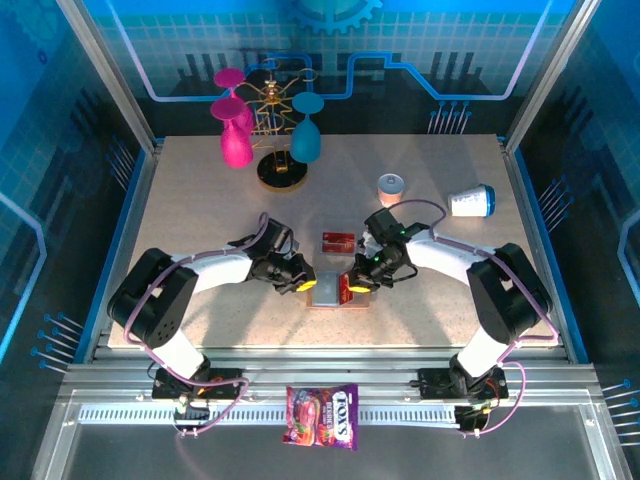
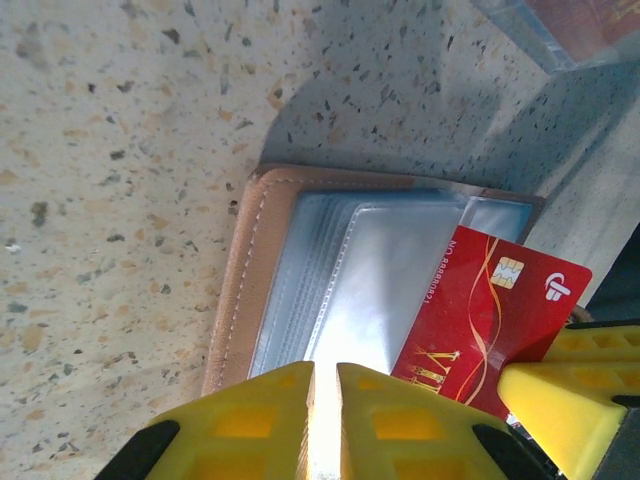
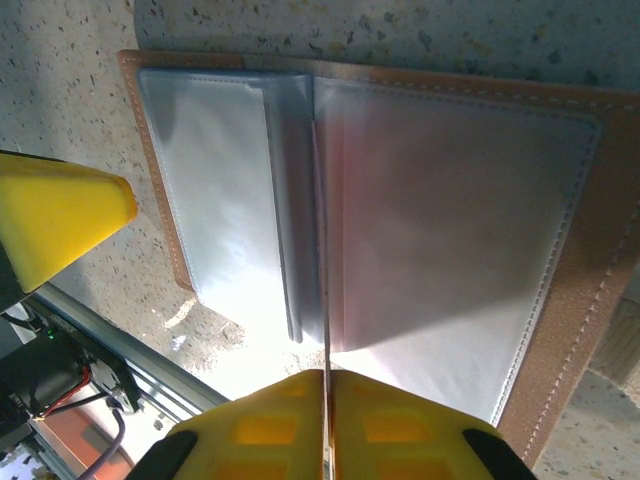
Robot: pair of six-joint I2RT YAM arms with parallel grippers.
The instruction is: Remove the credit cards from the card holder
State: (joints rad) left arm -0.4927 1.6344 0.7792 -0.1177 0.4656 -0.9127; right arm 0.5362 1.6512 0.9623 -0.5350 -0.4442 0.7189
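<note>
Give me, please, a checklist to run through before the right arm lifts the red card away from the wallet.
1. Grip: right gripper shut on the red card, with the card's edge between its fingers: ok.
2. Hold-down: left gripper shut at the edge of the wallet; whether it pins the wallet down: cannot tell.
3. Wallet lying open and flat on the table: ok.
4. Red card wholly out of its pocket: cannot tell.
5. Free room beside the loose card for setting this one down: ok.
</note>
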